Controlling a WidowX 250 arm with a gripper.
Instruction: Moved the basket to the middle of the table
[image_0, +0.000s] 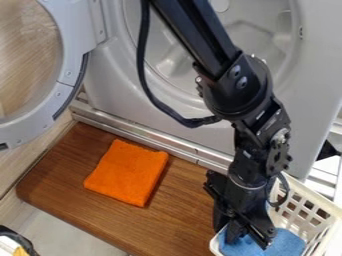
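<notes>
The black gripper (250, 239) hangs low at the lower right, at the left part of the white plastic basket (308, 214). Its fingers are closed on the basket's rim, beside a blue cloth (287, 243) lying in the basket. The basket is at the lower right corner, partly cut off by the view's edge, and the arm covers some of its left side. The brown wooden table (180, 220) extends to the left of the basket.
An orange folded cloth (127, 172) lies on the table's left half. Behind the table stands a grey washing machine (113, 95), its round door (63, 95) swung open at the upper left. A dark object with a yellow part (17, 242) is at the lower left corner.
</notes>
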